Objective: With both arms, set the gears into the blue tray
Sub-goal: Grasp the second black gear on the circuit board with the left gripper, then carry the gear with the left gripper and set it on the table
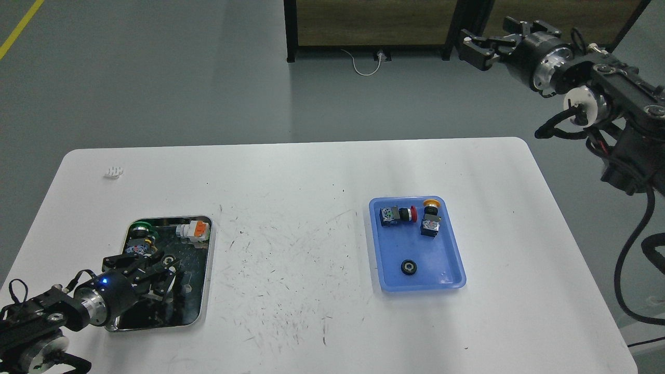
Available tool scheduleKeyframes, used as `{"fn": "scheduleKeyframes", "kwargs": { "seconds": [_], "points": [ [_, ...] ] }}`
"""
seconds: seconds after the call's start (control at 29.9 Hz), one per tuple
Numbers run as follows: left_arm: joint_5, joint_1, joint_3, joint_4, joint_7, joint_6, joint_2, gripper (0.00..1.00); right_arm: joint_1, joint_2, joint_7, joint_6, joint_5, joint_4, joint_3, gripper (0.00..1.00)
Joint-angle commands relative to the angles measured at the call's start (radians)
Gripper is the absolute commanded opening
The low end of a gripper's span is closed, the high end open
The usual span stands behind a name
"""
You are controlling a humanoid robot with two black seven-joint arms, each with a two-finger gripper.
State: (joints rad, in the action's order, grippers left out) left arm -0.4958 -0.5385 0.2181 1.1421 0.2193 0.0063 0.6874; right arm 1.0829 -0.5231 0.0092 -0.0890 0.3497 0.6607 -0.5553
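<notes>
One gear (pixel 409 267) lies flat in the near half of the blue tray (pixel 447 259), right of the table's middle. A second gear (pixel 167 260) is at the silver tray (pixel 207 259) at the left. My left gripper (pixel 163 269) reaches over that silver tray from the lower left. Its fingers are spread on either side of this gear, partly closed, and whether they touch it I cannot tell. My right gripper (pixel 480 44) hangs high at the upper right, beyond the table's far edge, open and holding nothing.
In the blue tray lie a red-capped switch (pixel 397 214) and a yellow-capped switch (pixel 430 219). The silver tray holds a green-capped switch (pixel 141 232) and an orange-and-white part (pixel 194 229). A small white piece (pixel 114 172) sits at the table's far left.
</notes>
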Motion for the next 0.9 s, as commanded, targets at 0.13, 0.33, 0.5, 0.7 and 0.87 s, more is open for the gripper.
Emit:
{"fn": "scheduleKeyframes", "kwargs": {
  "seconds": [0.13, 0.33, 0.5, 0.7, 0.87],
  "points": [
    [-0.061, -0.092, -0.008, 0.128, -0.073, -0.017, 0.049, 0.33, -0.001, -0.008, 0.0, 0.0, 0.0, -0.001, 0.002, 0.94],
    [-0.116, -0.185, -0.034, 0.228, -0.159, -0.052, 0.034, 0.33, -0.001, -0.028, 0.0, 0.0, 0.0, 0.0, 0.002, 0.95],
    [-0.121, -0.362, -0.207, 0.231, -0.164, -0.081, -0.052, 0.33, -0.005, -0.04, 0.0, 0.0, 0.0, 0.0, 0.002, 0.95],
    [-0.122, -0.431, -0.27, 0.219, -0.192, -0.078, -0.231, 0.33, -0.009, -0.041, 0.0, 0.0, 0.0, -0.015, 0.006, 0.95],
    [-0.124, -0.456, -0.336, 0.131, -0.192, -0.074, -0.403, 0.33, -0.001, -0.044, 0.0, 0.0, 0.0, -0.02, 0.034, 0.95]
  ]
}}
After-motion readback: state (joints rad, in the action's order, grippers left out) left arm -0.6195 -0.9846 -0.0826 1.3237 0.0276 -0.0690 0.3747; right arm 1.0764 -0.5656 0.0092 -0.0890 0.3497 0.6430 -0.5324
